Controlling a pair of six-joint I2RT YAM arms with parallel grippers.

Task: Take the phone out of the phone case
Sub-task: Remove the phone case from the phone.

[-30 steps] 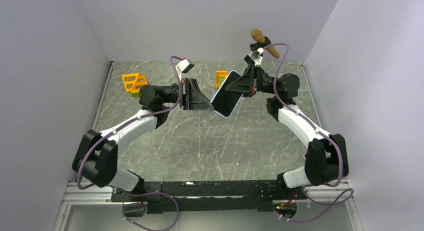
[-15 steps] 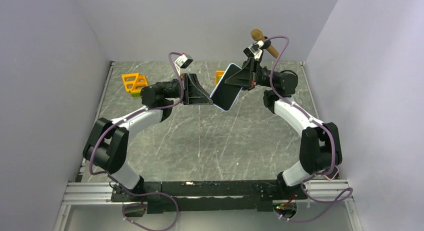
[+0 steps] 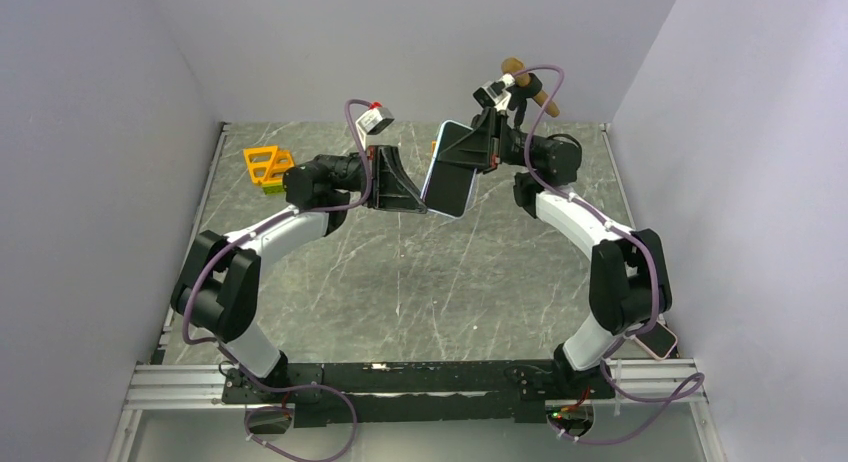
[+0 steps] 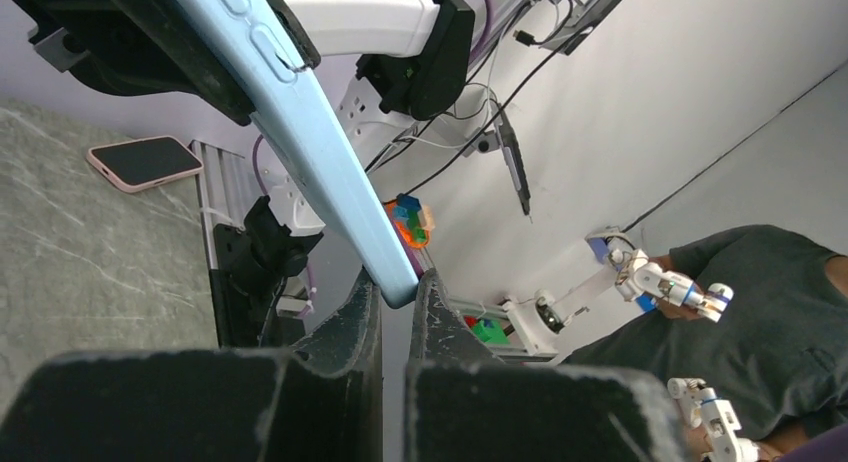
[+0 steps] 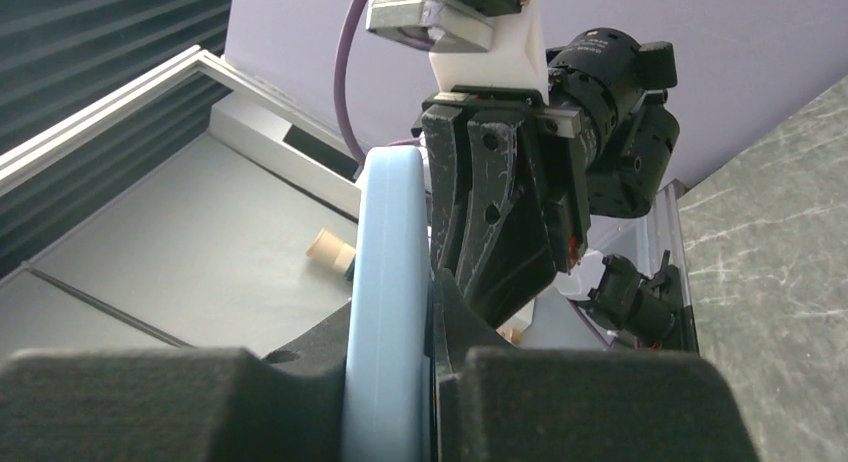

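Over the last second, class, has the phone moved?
Yes. The phone has shifted toward the back wall, its top now level with the table's far edge, and turned more upright.

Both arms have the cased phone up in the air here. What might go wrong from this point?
1. The left tool pinches only the bottom corner of the phone case. It may slip off once it starts pulling.
2. The case hangs in the air above the table, clamped by its edge in the right tool. If that grip gives under the peeling force, the case could drop onto the hard surface.
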